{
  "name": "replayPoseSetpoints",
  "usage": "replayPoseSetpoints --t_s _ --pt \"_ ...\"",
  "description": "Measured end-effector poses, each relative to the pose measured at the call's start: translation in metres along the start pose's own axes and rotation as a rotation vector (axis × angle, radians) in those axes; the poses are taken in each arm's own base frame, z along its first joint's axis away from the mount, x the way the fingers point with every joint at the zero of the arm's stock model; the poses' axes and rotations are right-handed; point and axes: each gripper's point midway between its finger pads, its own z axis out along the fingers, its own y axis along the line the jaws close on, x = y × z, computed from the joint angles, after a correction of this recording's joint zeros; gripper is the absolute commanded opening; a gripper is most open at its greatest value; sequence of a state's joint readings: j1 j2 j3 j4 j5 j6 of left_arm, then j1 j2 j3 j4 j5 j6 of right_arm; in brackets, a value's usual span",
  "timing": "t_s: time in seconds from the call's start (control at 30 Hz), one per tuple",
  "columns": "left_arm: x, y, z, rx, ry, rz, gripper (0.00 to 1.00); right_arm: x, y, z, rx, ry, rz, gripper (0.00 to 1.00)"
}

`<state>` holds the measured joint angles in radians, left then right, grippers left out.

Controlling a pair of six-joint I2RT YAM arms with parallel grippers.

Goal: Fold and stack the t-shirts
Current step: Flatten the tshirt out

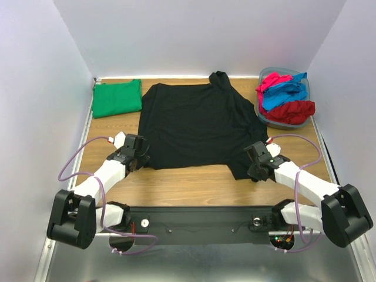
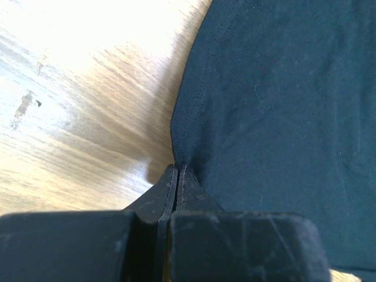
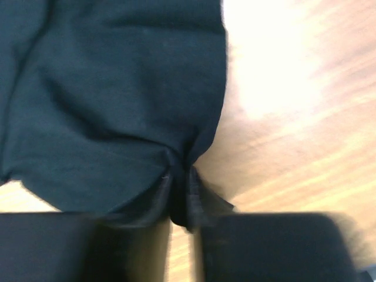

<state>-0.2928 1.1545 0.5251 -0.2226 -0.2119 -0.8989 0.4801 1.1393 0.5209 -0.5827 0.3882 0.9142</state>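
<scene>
The left holds tight! The left end effector (image 2: pixel 177 171) clamps a near hem corner and the right end effector closes on the near sleeve of the soft black cloth t-shirt (image 1: pixel 194 123), spread flat mid-way across the wooden bench (image 1: pixel 188 185), seemingly ready to fold it away.

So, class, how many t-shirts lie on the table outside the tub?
2: a folded green cloth t-shirt at far left, a black cloth t-shirt spread in the middle. Others could hide underneath.

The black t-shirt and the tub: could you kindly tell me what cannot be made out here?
- Top external: near corners of the black t-shirt, hidden under the left gripper and right gripper.
- Top external: how many heaped shirts the tub holds; they cover one another.
- Right wrist: the sleeve between the fingers, blurred.
- Left wrist: most of the shirt, cut off by the frame.
</scene>
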Motion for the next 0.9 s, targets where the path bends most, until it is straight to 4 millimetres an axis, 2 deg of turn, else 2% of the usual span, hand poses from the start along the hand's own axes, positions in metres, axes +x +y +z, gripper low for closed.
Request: replayPoseSetpoints --t_s 0.07,0.2,0.27,0.33,0.37,0.43,0.5,0.53,0.57,0.67,0.77,0.8,0.87,0.9 --pt "0.000 0.000 -0.003 0.005 -0.001 0.000 0.00 -0.002 0.005 -0.001 -0.025 -0.008 0.002 0.00" --pt "-0.007 -0.003 -0.018 0.037 -0.019 0.004 0.00 -0.013 0.013 -0.014 -0.097 -0.045 -0.014 0.00" --pt "-0.016 -0.011 -0.033 0.078 -0.039 0.004 0.00 -0.040 0.029 -0.040 -0.192 -0.130 0.004 0.00" --pt "-0.035 -0.030 -0.058 0.163 -0.087 -0.009 0.00 -0.073 0.045 -0.074 -0.281 -0.226 0.029 0.00" --pt "-0.051 -0.044 -0.079 0.225 -0.128 -0.019 0.00 -0.091 0.052 -0.093 -0.319 -0.274 0.040 0.00" --pt "-0.082 -0.071 -0.126 0.353 -0.214 -0.041 0.00 -0.134 0.066 -0.144 -0.419 -0.401 0.083 0.00" --pt "-0.119 -0.095 -0.189 0.492 -0.322 -0.067 0.00 -0.168 0.070 -0.192 -0.487 -0.507 0.115 0.00" --pt "-0.129 -0.101 -0.206 0.528 -0.351 -0.074 0.00 -0.187 0.070 -0.222 -0.527 -0.574 0.139 0.00" --pt "-0.145 -0.108 -0.239 0.593 -0.405 -0.088 0.00 -0.202 0.068 -0.249 -0.563 -0.629 0.162 0.00" --pt "-0.177 -0.120 -0.323 0.734 -0.513 -0.097 0.00 -0.235 0.057 -0.316 -0.633 -0.751 0.187 0.00" --pt "-0.196 -0.124 -0.398 0.872 -0.595 -0.087 0.00 -0.267 0.041 -0.400 -0.742 -0.899 0.215 0.00" --pt "-0.201 -0.124 -0.426 0.920 -0.622 -0.082 0.00 -0.272 0.036 -0.420 -0.767 -0.927 0.217 0.00" --pt "-0.207 -0.125 -0.466 1.000 -0.661 -0.067 0.00 -0.282 0.022 -0.476 -0.858 -1.014 0.218 0.00" --pt "-0.209 -0.124 -0.491 1.049 -0.685 -0.057 0.00 -0.284 0.016 -0.496 -0.893 -1.043 0.214 0.00"
